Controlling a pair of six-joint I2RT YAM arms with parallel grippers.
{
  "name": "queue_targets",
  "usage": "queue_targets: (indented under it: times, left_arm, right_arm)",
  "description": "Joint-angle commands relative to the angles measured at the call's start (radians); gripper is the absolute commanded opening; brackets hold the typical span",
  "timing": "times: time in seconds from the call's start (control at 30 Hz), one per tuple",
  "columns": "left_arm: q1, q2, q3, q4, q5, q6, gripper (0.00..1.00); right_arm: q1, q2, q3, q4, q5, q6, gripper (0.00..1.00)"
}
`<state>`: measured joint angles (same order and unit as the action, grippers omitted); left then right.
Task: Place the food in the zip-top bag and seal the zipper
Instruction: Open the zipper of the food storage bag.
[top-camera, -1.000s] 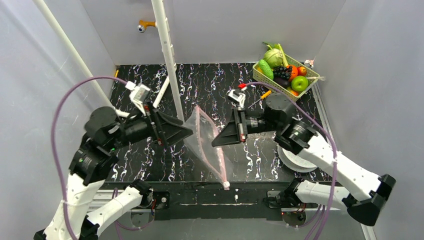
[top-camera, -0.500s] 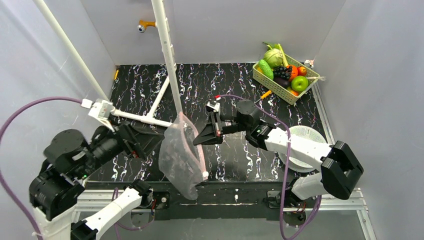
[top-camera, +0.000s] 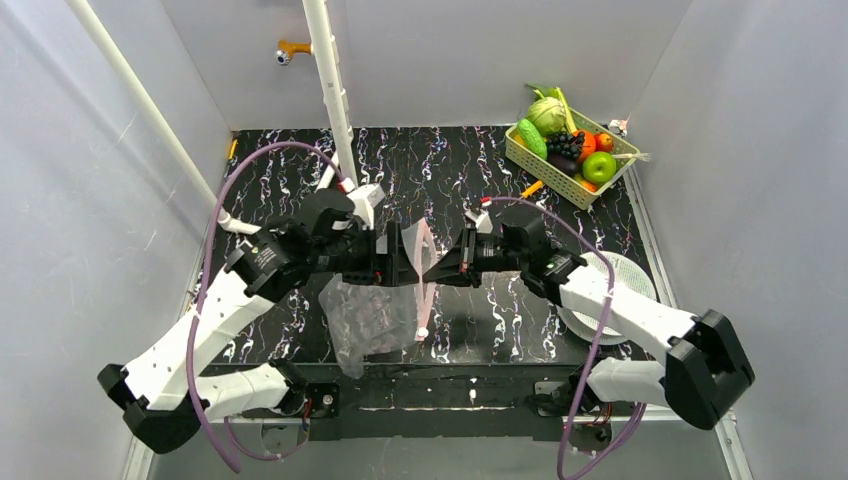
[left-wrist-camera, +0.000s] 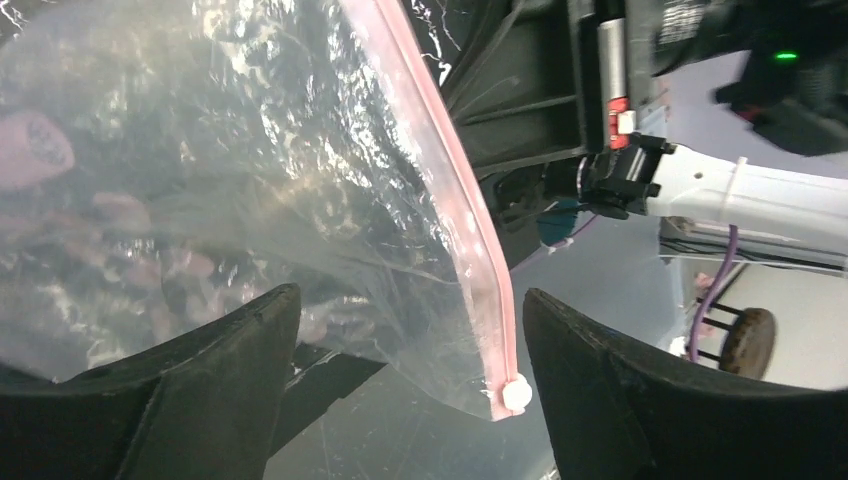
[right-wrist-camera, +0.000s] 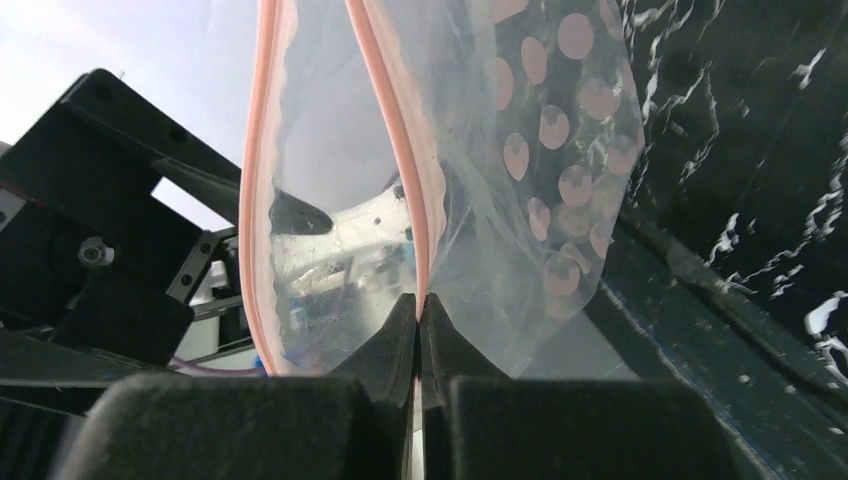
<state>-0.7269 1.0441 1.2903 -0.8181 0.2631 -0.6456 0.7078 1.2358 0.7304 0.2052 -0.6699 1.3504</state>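
Swinging in from 9 o'clock, my left gripper (top-camera: 410, 262) now faces the zip-top bag (top-camera: 368, 318) at mid-table, jaws spread around its corner. The right gripper (right-wrist-camera: 418, 300) pinches the zipper (right-wrist-camera: 388, 90). I judge bag-opening underway; next, catch one lip only. One bag, two grippers, one basket (top-camera: 540, 178) at 1 o'clock holding the food (top-camera: 598, 166), too heaped to count.
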Motion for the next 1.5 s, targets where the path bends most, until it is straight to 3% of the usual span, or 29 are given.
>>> queue_targets:
  times: [0.0, 0.07, 0.23, 0.5, 0.7, 0.87, 0.97, 1.2, 1.37, 1.43, 1.47]
  left_arm:
    - [-0.104, 0.041, 0.138, -0.062, -0.282, 0.023, 0.77]
    - [-0.169, 0.109, 0.211, -0.123, -0.422, 0.04, 0.71]
    - [-0.349, 0.276, 0.397, -0.237, -0.73, 0.106, 0.73]
    - [-0.429, 0.437, 0.51, -0.345, -0.909, 0.155, 0.73]
    - [-0.439, 0.484, 0.514, -0.335, -0.917, 0.194, 0.63]
    - [-0.447, 0.487, 0.503, -0.273, -0.851, 0.206, 0.78]
    - [-0.45, 0.462, 0.466, -0.201, -0.79, 0.203, 0.8]
    - [-0.451, 0.484, 0.438, -0.178, -0.772, 0.211, 0.54]
    - [-0.45, 0.518, 0.435, -0.187, -0.78, 0.253, 0.49]
    - [-0.45, 0.517, 0.43, -0.195, -0.811, 0.281, 0.41]
    - [-0.45, 0.513, 0.424, -0.195, -0.822, 0.297, 0.3]
  right_arm:
    - [-0.004, -0.094, 0.159, -0.363, 0.174, -0.259, 0.01]
    - [-0.004, -0.109, 0.188, -0.422, 0.221, -0.296, 0.01]
    - [-0.002, -0.121, 0.211, -0.455, 0.245, -0.318, 0.01]
    - [-0.003, -0.147, 0.221, -0.492, 0.28, -0.341, 0.01]
    - [-0.004, -0.172, 0.222, -0.53, 0.321, -0.36, 0.01]
    - [-0.004, -0.189, 0.231, -0.548, 0.346, -0.365, 0.01]
    - [-0.003, -0.19, 0.235, -0.552, 0.352, -0.366, 0.01]
    - [-0.003, -0.194, 0.246, -0.561, 0.358, -0.365, 0.01]
    - [-0.002, -0.207, 0.25, -0.577, 0.368, -0.368, 0.01]
    - [-0.002, -0.217, 0.25, -0.59, 0.378, -0.374, 0.01]
    - [-0.003, -0.224, 0.247, -0.594, 0.384, -0.38, 0.01]
